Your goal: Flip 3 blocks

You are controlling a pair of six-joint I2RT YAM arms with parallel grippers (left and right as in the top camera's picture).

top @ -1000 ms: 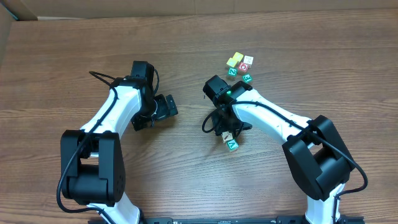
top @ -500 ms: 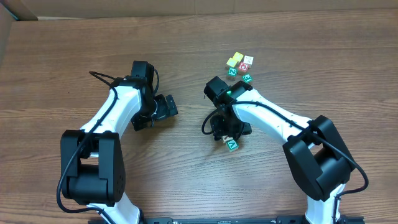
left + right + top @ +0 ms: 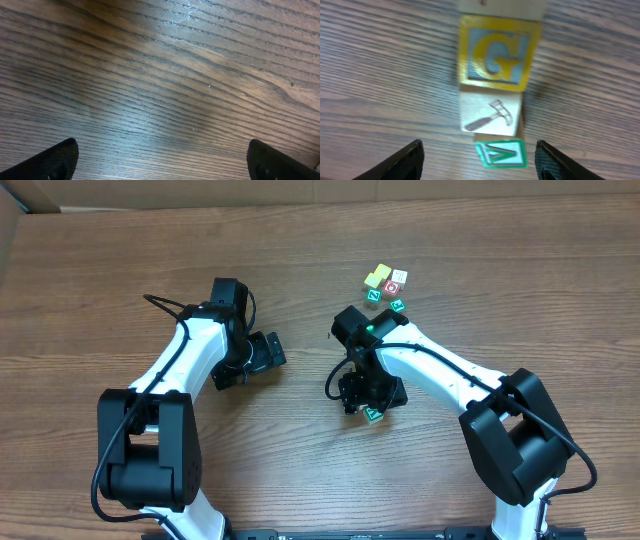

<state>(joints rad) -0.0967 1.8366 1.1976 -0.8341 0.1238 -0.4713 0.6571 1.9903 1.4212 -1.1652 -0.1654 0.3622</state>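
In the right wrist view four blocks lie in a row on the wood: a pale block cut off by the picture's top edge, a yellow-framed block with a G on a blue face [image 3: 492, 52], a pale block with a hammer picture [image 3: 490, 114], and a green-framed letter block [image 3: 501, 152]. My right gripper [image 3: 480, 162] is open, its fingers [image 3: 405, 160] standing either side of the green letter block without touching it. From overhead the right gripper [image 3: 368, 396] covers the row, so only the green letter block [image 3: 374, 415] shows. My left gripper [image 3: 262, 355] is open over bare wood, far from the blocks.
A cluster of other small blocks [image 3: 385, 285] sits at the back right of the wooden table [image 3: 300, 240], with a yellow one, a red-marked one and green-lettered ones. A cardboard edge [image 3: 30, 195] shows at the back left corner.
My right gripper has moved toward the table's front over the row of blocks, hiding all but the green one from overhead, and its jaws have widened slightly. The left arm has not moved.
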